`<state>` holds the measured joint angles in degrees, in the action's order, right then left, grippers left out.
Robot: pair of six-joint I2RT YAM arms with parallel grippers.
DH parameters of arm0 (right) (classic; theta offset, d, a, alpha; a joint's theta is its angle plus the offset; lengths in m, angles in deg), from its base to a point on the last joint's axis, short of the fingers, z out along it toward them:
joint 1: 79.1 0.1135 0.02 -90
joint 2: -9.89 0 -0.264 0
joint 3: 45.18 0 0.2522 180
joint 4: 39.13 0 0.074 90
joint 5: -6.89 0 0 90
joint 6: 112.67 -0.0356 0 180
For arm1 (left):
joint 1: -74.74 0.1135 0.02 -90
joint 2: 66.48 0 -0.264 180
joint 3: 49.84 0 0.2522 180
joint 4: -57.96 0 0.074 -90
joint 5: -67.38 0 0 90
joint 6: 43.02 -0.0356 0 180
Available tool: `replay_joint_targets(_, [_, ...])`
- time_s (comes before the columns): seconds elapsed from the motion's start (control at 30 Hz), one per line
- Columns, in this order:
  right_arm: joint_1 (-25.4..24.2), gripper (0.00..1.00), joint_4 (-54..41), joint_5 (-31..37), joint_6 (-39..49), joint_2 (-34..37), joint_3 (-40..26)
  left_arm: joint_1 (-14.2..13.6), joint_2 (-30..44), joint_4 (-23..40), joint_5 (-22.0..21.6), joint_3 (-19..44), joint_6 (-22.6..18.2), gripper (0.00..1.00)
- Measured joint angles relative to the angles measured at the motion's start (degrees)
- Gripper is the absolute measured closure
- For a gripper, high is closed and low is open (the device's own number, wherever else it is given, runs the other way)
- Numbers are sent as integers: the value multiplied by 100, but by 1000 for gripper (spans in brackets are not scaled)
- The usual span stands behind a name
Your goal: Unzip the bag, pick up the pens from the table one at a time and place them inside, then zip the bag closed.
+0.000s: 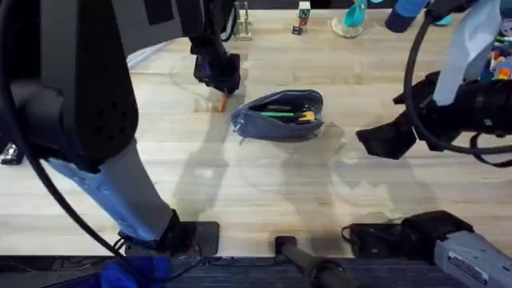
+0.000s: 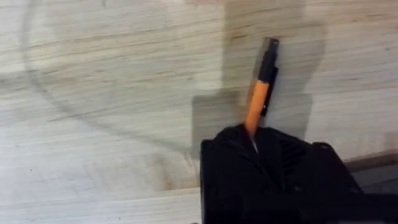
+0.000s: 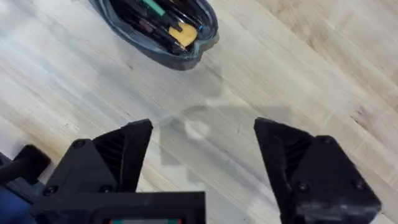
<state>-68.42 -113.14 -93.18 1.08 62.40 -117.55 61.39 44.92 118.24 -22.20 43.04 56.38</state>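
From my seat at the controls, the nearest thing is the bare light wooden tabletop (image 1: 264, 192) in front of both arm bases. Further out on my right side, the right tool (image 3: 202, 152) hangs above the wood with its two black fingers spread wide and nothing between them. Beyond it, near the middle, the grey-blue pencil pouch (image 1: 280, 116) lies on the tabletop with its zipper open; I can see a green pen and something yellow inside among dark items. Just left of the pouch and slightly farther back, the left tool (image 1: 222, 86) is down at the tabletop, clamped on the orange pen (image 2: 257, 102). In the left wrist view the pen sticks out from between the black fingers, its dark end and clip pointing away, its shadow falling on the wood beneath.
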Motion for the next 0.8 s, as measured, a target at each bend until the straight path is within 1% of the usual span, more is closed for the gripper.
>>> replay_joint_targets(0.3, [0, 3, 0, 0, 0, 0, 0, 0, 0, 27, 0, 13, 4, 954])
replay_joint_targets(0.5, [0, 4, 0, 0, 0, 0, 0, 0, -4, 329, -17, 81, -70, 956])
replay_joint_targets(0.57, [0, 4, 2, 0, 0, 0, 0, 0, -53, 343, -17, 95, -106, 956])
replay_joint_targets(0.7, [0, 5, 0, -2, 0, 0, 0, 0, -488, 361, -6, 99, -153, 956])
replay_joint_targets(0.8, [0, 3, 0, 0, 0, 0, 0, 3, -982, 359, 149, 135, -301, 957])
